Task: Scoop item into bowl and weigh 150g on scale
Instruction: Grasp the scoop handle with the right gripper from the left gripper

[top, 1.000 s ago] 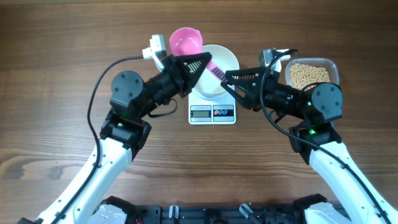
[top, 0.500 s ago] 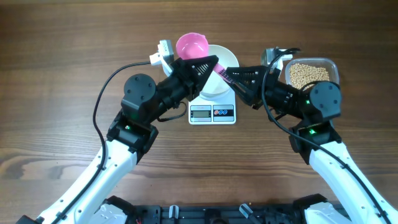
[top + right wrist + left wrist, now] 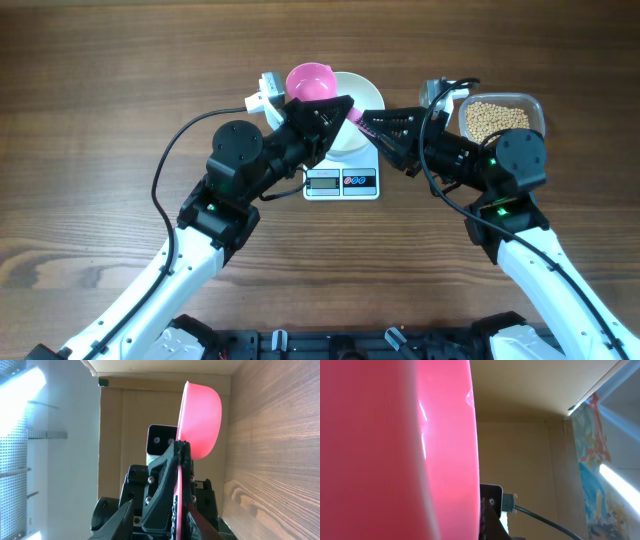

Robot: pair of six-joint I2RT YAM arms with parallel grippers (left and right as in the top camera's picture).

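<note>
Left pincer (image 3: 338, 108) is clamped on the thin handle (image 3: 352, 113) of the pink scoop (image 3: 310, 80). My right pincer (image 3: 368, 120) straddles that same handle, but I cannot tell if it grips. The beans (image 3: 497, 119) lie in the clear tub (image 3: 540, 112), at 2 o'clock from the scale (image 3: 341, 182), which carries the bowl (image 3: 368, 95). I judge the scoop light, stiff and slick, best pinched across the handle's flat sides. Loose beans will roll, so keep the cup level.

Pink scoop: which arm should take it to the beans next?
Likely right. The beans lie in the clear tub beside the right arm, and the right gripper is at the scoop handle. The left gripper, shut on that handle, would have to cross the bowl and scale.
</note>
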